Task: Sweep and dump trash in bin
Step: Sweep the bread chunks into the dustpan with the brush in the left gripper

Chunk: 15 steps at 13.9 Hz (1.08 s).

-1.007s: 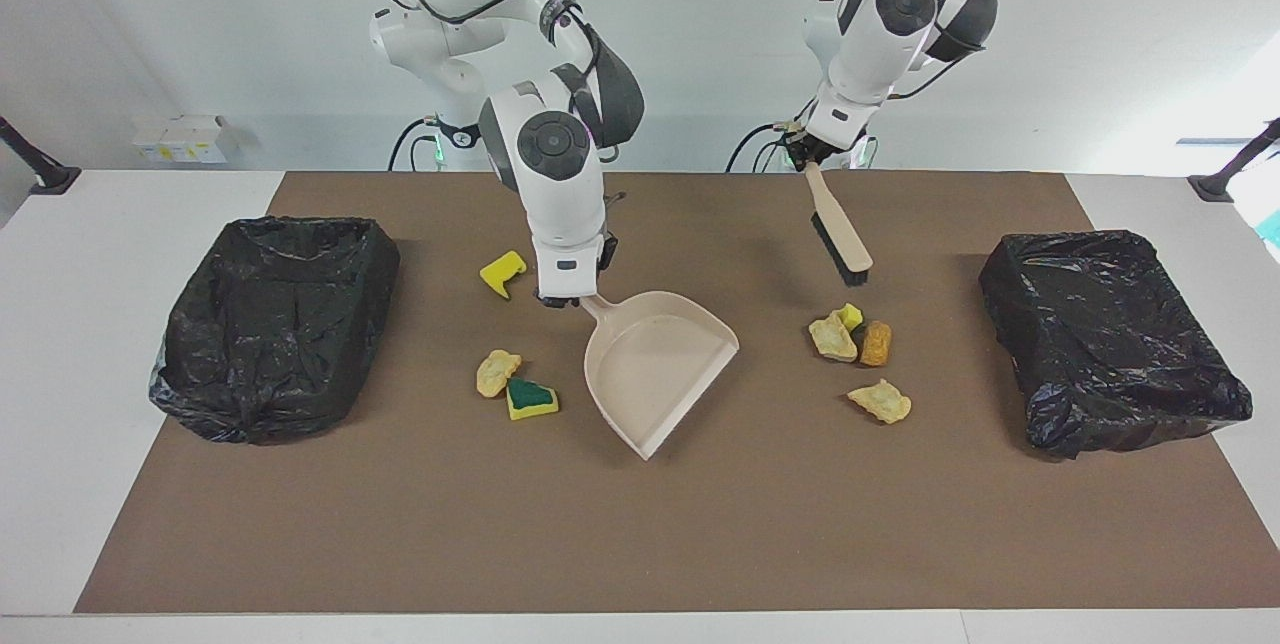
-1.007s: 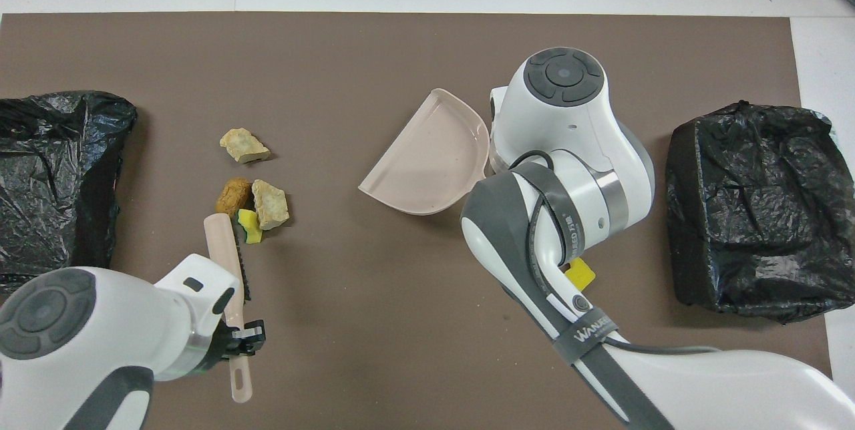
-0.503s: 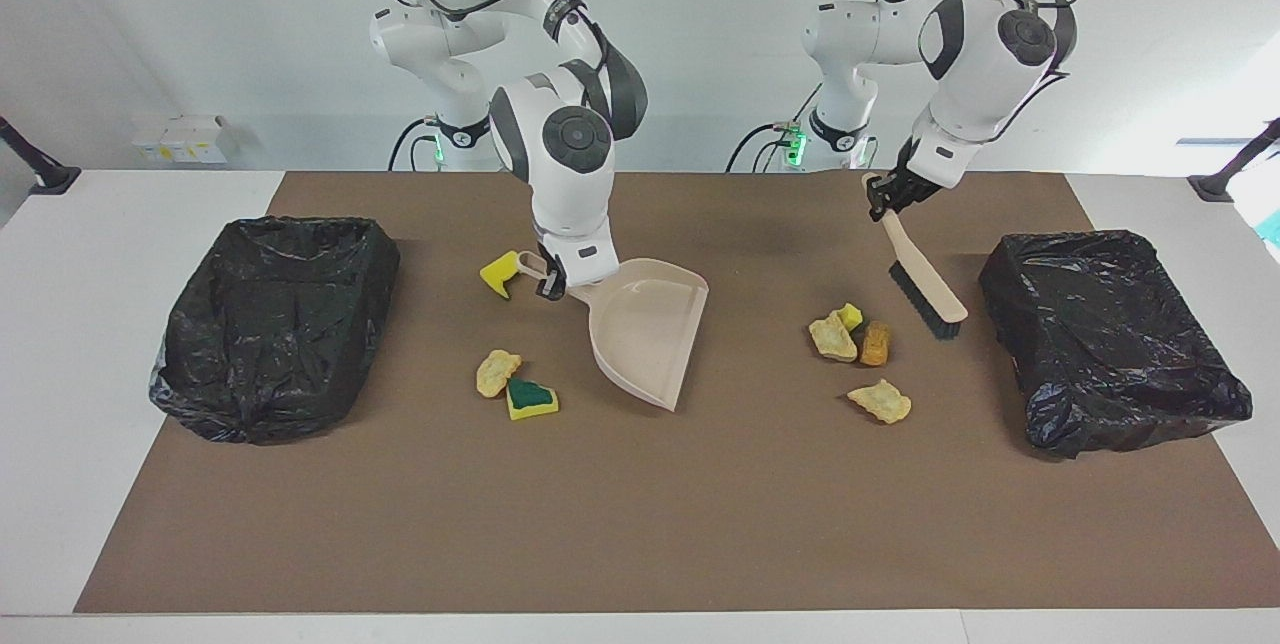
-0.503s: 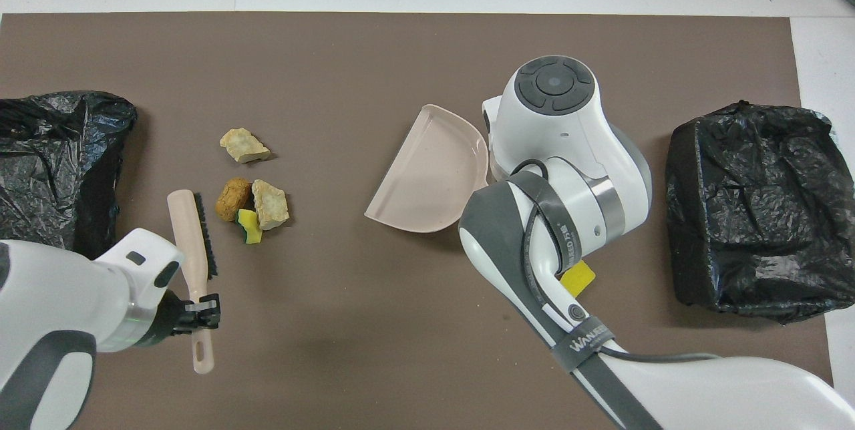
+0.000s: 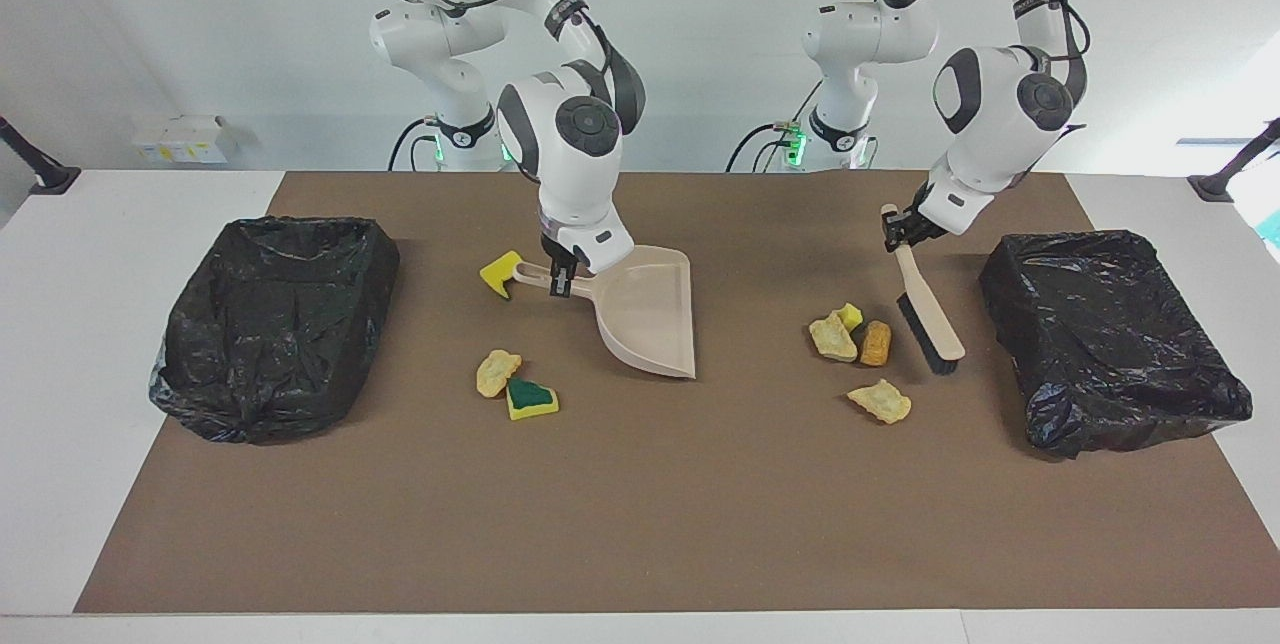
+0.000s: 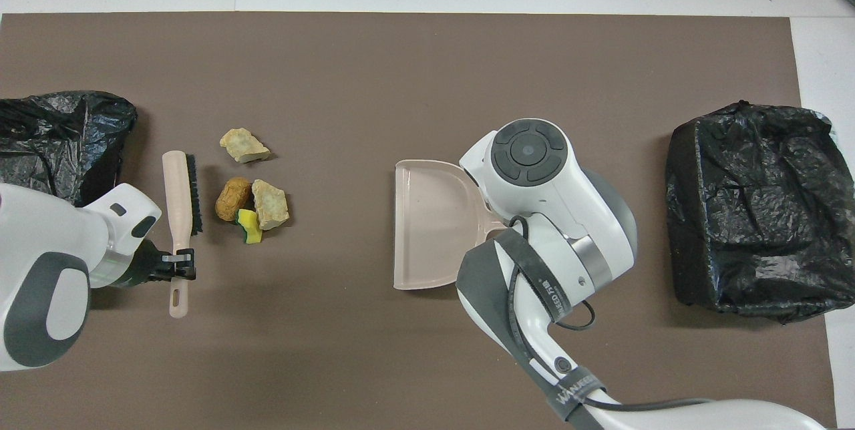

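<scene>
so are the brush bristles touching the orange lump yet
Apart. The overhead view shows bare brown mat between the brush bristles and the orange lump; the facing view shows the same gap. The left pincer grips the brush handle.

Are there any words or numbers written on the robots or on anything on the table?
"WAN...": white letters on the dark strap around the right arm, seen from overhead; the rest of the word is hidden by the curve of the arm.
More white print on the upper strap of that arm: too small to read.
Dustpan, brush, black bin bags: no writing visible.
</scene>
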Tool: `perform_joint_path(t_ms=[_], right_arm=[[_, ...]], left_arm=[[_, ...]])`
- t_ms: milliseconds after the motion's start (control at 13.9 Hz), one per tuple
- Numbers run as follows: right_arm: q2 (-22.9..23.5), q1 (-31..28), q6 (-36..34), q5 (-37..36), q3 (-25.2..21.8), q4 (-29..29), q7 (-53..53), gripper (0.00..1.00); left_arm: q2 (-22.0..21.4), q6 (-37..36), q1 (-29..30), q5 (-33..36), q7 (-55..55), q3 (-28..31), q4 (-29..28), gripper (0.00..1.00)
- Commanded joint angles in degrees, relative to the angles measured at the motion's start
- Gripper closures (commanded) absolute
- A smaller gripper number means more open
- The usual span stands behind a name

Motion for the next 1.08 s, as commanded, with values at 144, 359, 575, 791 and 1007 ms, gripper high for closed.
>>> perform_joint_path(t_ms=[144,359,575,791,1007], right_arm=[[-2.11,-0.16,2.48,-1.03,0.36,-3.47,-1.81,1.00],[-2.20,-0.07,3.72,-1.38,0.36,-4.53,-1.28,1.00],[-1.59,1.06,4.68,-1.38,0.36,-4.62,-0.24,1.00],[-0.27,2.13,6.87,-1.47,0.36,-4.62,2.93,1.00],[0.61,3.26,7.67,-2.78,0.36,-4.53,3.64,1.00]], left_arm=[[1.80,4.50,-6.16,0.88,-8.53,-0.53,-1.13,1.00],[2.33,4.77,-10.91,0.35,-13.89,-0.61,-1.66,1.00],[2.24,5.56,-15.74,-1.92,-18.47,-0.62,-1.75,1.00],[3.55,8.10,-20.14,-3.60,-20.93,-0.61,-1.75,1.00],[3.56,8.55,-24.18,-7.29,-21.29,-0.53,-1.66,1.00]])
